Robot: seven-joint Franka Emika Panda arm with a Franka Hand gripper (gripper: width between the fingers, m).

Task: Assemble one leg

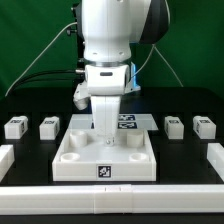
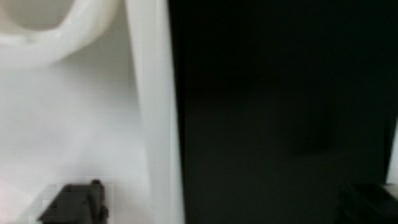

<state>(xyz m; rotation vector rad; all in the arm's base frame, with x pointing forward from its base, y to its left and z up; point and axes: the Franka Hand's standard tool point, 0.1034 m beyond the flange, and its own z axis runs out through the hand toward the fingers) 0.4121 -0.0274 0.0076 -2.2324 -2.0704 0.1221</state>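
Four legs stand on the black table in the exterior view, small white blocks with tags: two at the left (image 1: 15, 126) (image 1: 48, 126) and two at the right (image 1: 174, 125) (image 1: 204, 126). My gripper (image 1: 103, 133) hangs low over the back part of the large white square piece (image 1: 70, 160), away from every leg. In the wrist view my gripper (image 2: 231, 205) is open and empty. One dark finger (image 2: 71, 205) is over the white piece (image 2: 71, 130), and the other is barely visible over the black table. The piece's edge runs between them, and a round recess (image 2: 39, 35) shows.
The marker board (image 1: 127, 122) lies just behind the large piece. White bars lie at the exterior view's left (image 1: 5, 156), right (image 1: 216, 156) and along the front (image 1: 110, 196). A green backdrop and cables are behind the arm.
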